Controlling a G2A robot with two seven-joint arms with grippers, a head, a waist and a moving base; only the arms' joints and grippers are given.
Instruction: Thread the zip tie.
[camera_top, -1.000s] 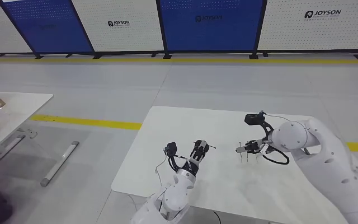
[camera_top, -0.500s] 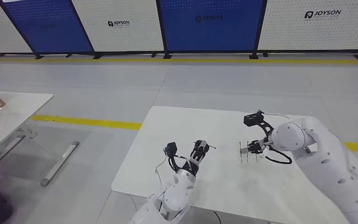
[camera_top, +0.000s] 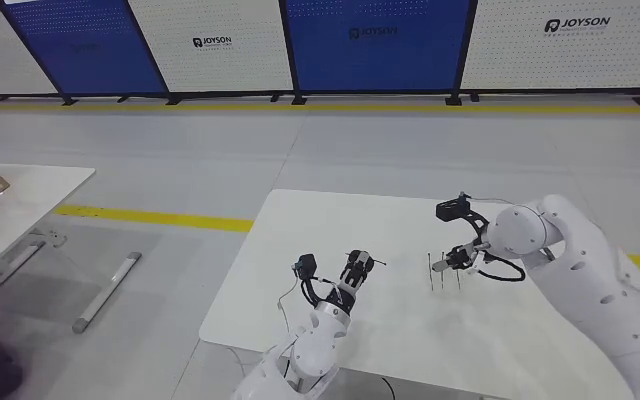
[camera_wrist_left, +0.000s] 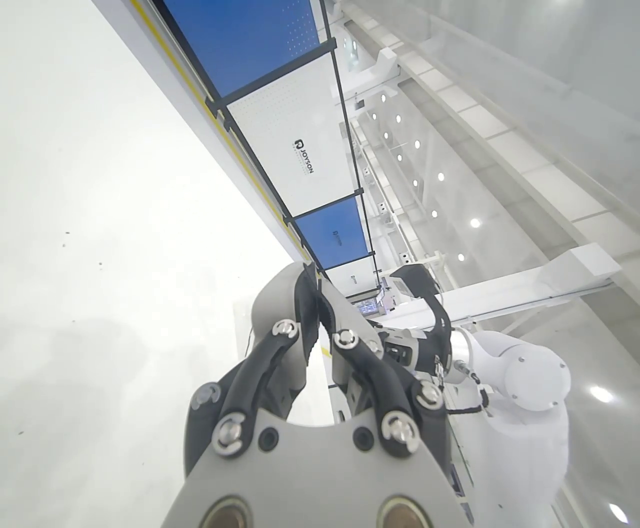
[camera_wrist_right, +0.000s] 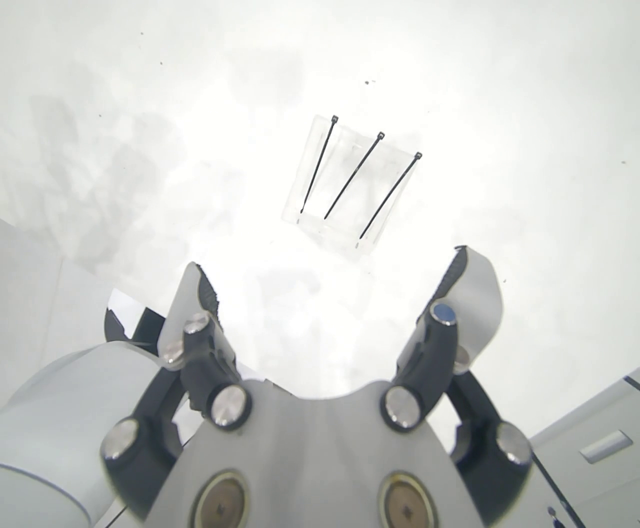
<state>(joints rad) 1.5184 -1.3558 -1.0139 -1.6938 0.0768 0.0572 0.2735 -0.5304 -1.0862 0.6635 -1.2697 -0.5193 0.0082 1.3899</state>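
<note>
Three zip ties are lying side by side on a clear sheet on the table. The right hand is hovering near that sheet, spread wide and gripping nothing. The left hand is sitting well apart from the sheet, fingers pressed together.

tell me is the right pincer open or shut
Open: the right pincer has its fingers spread wide apart, with nothing held between them.

White counter, a few dark specks on its top. Grey floor all round. Yellow line runs off to the left. Second white table at far left; metal bar on the floor near it. Far side: blue panels and white panels, alternating.
</note>
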